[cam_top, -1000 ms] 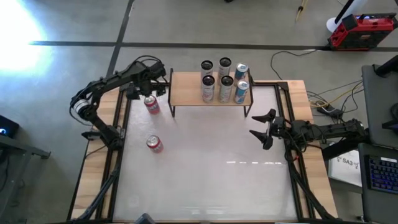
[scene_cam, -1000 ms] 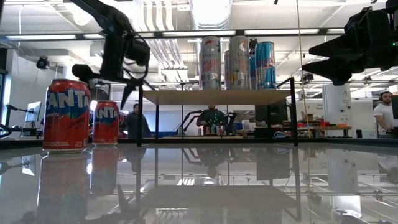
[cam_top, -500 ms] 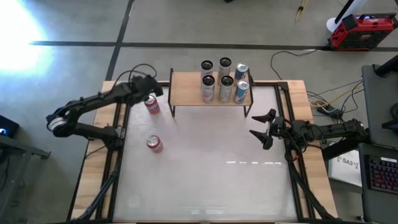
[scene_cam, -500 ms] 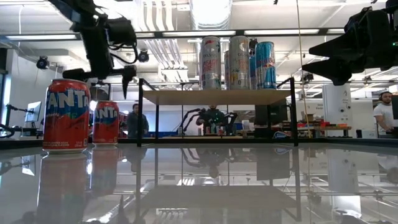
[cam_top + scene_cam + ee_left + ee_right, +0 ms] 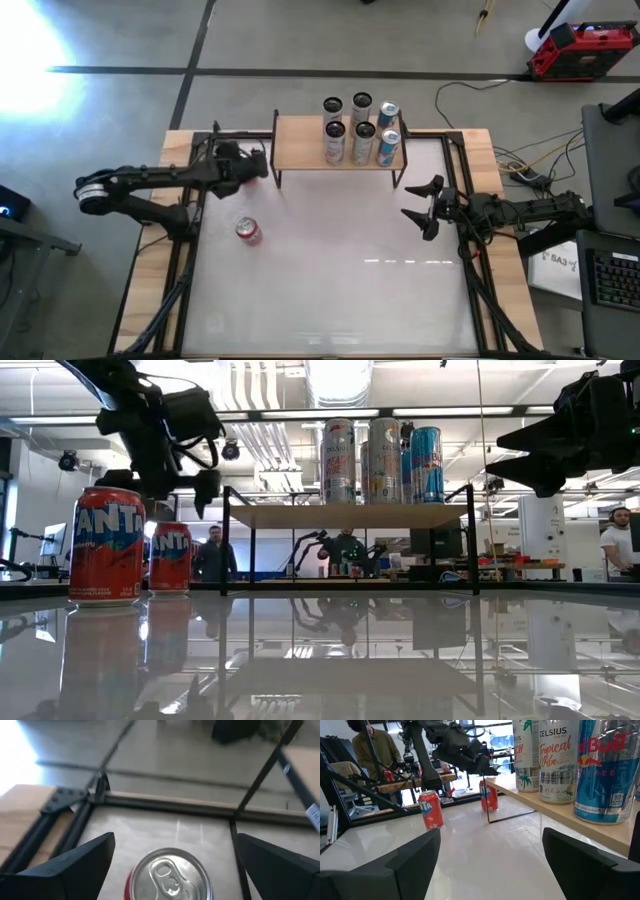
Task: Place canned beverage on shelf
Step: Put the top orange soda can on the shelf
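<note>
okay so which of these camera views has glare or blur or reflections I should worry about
High view: a blown-out white patch of floor at upper left. Low view: the glossy table mirrors the Fanta cans and the shelf, and ceiling lights shine bright behind. Left wrist view: soft and smeared, glare at its left edge, though the can top reads clearly. Right wrist view: sharp on the shelf cans.

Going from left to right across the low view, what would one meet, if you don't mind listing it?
Nearer Fanta can → farther Fanta can, with the left gripper above it → shelf carrying tall cans → right gripper.
</note>
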Tool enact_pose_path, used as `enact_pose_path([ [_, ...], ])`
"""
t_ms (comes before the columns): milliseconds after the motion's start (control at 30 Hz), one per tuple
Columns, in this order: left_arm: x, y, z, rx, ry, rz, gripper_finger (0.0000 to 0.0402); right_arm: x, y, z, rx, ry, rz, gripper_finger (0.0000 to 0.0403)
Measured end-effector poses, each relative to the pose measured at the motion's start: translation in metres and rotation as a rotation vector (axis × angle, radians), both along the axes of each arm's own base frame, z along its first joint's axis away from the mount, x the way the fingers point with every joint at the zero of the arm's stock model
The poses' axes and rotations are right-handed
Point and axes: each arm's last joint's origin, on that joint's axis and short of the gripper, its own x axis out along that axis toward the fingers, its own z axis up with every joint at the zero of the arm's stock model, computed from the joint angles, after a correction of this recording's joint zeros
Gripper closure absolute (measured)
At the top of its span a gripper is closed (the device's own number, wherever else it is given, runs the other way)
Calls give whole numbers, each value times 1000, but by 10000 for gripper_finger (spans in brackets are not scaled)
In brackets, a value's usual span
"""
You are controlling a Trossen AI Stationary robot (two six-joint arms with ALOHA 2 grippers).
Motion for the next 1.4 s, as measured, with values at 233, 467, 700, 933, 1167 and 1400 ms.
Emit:
enact_pose_path([
  [233, 2, -23, -9, 200, -27, 59, 2, 0, 0, 0, 0, 0, 0, 69],
  [467, -3, -34, -38, 260, 14, 42, 2, 0, 0, 0, 0, 0, 0, 69],
  [700, -5, -39, -67, 357, -4, 64, 2, 0, 0, 0, 0, 0, 0, 69],
  [933, -1, -38, -90, 407, 61, 75, 2, 0, 0, 0, 0, 0, 0, 69],
  [1167, 1, -38, -107, 416, 57, 87, 2, 0, 0, 0, 0, 0, 0, 69],
  [1400, 0, -38, -114, 466, 46, 110, 5, 0, 0, 0, 0, 0, 0, 69],
])
